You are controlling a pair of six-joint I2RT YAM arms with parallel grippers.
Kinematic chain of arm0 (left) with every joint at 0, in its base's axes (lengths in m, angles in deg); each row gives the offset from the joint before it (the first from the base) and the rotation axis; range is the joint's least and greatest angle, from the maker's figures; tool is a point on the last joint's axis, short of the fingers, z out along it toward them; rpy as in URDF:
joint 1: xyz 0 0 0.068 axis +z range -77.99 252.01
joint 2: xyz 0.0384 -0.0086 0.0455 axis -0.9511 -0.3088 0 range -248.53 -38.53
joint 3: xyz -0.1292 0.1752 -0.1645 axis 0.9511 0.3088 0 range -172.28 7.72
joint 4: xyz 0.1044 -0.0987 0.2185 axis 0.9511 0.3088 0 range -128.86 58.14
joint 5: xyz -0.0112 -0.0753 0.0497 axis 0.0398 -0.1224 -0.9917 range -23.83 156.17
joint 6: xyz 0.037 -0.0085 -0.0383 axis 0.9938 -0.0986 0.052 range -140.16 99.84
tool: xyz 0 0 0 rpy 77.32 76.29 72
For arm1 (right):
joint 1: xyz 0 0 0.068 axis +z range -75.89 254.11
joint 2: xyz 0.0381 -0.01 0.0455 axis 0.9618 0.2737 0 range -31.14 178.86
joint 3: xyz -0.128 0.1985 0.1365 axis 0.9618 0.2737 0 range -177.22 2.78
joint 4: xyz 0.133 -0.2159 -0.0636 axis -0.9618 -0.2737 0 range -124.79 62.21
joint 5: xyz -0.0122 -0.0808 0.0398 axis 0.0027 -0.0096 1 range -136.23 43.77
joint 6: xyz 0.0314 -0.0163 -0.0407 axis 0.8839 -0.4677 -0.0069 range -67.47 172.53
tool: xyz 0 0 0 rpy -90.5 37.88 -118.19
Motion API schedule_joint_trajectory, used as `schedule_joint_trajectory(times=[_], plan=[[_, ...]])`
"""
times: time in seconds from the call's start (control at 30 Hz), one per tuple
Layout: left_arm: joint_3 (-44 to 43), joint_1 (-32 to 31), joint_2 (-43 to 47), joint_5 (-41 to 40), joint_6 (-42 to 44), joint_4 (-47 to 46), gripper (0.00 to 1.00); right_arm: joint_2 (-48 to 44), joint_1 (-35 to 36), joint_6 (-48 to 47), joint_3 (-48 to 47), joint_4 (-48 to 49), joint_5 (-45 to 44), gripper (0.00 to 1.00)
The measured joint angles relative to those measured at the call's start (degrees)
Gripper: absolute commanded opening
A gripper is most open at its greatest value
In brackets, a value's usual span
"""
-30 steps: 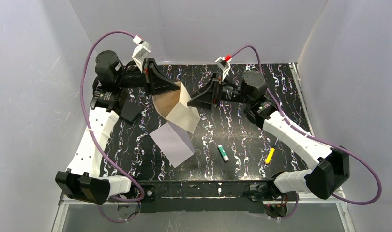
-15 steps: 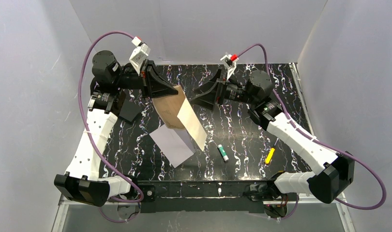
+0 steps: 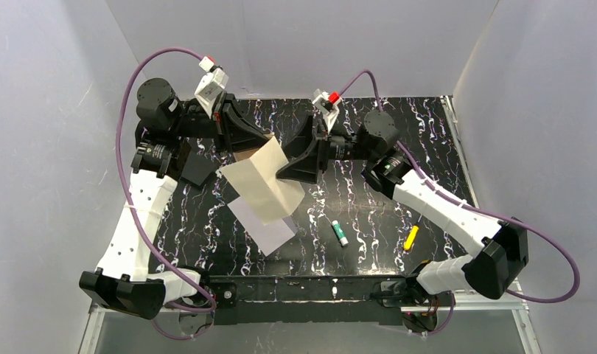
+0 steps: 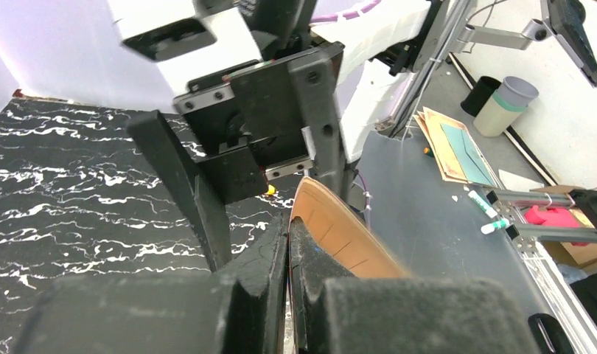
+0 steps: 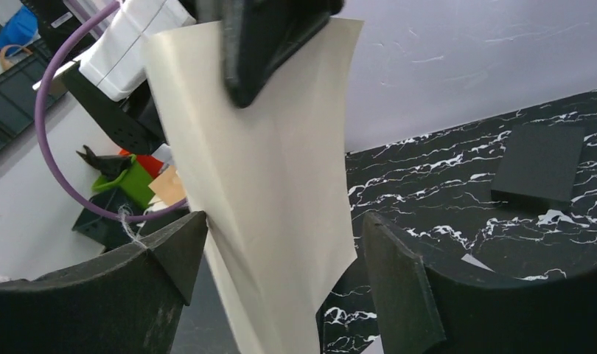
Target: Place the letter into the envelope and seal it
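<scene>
Two hands attend the envelope (image 3: 262, 184): the left hand (image 3: 268, 140) clamps its edge to hang it over the letter (image 3: 272, 231), the right hand (image 3: 283, 174) straddles it open, ready to grip.

Top view: the envelope (image 3: 262, 184) covers the letter's (image 3: 270, 225) far corner, so can't tell how the flap sits. The envelope's upper corner disappears into the left gripper (image 3: 268, 139). Right wrist view chops off its bottom edge. The black pad (image 3: 197, 168) is half tucked behind the left arm (image 3: 144, 206), and the tube (image 3: 340, 233) label's too tiny to read.
</scene>
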State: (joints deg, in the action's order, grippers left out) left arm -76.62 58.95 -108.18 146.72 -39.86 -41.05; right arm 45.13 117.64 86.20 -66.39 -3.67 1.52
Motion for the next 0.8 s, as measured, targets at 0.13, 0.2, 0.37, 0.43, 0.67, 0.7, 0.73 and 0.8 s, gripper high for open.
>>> schedule_joint_trajectory(times=[0.13, 0.2, 0.37, 0.43, 0.67, 0.7, 0.73, 0.8], plan=[[-0.2, -1.3, 0.6, 0.8, 0.3, -0.2, 0.00, 1.5, 0.5, 4.0, 0.0, 2.6, -0.7, 0.62], [-0.2, -1.6, 1.2, 1.0, 0.7, -0.2, 0.00, 2.0, 0.5, 7.3, 0.1, 6.4, -0.7, 0.57], [-0.4, -1.7, 2.8, 1.2, 1.1, -0.5, 0.00, 2.1, 0.5, 11.2, 0.1, 11.2, 0.1, 0.51], [-0.8, -1.7, 2.9, 1.2, 1.1, -0.6, 0.00, 1.9, 0.5, 10.8, 0.1, 10.6, 0.3, 0.48], [-0.8, -1.7, 2.4, -0.2, 0.9, -0.6, 0.00, -0.5, 0.5, 3.1, -0.3, 0.7, 1.8, 0.33], [-0.8, -1.7, 2.3, -0.5, 0.8, -0.5, 0.00, -0.7, 0.5, 2.3, -0.5, -0.3, 2.1, 0.31], [-0.8, -1.7, 2.3, -1.0, 0.7, -0.6, 0.00, -0.8, 0.5, 1.7, -0.7, -1.0, 2.5, 0.29], [-0.8, -1.7, 2.1, -1.8, 0.5, -0.6, 0.00, -0.9, 0.5, 0.8, -0.9, -1.9, 3.2, 0.28]])
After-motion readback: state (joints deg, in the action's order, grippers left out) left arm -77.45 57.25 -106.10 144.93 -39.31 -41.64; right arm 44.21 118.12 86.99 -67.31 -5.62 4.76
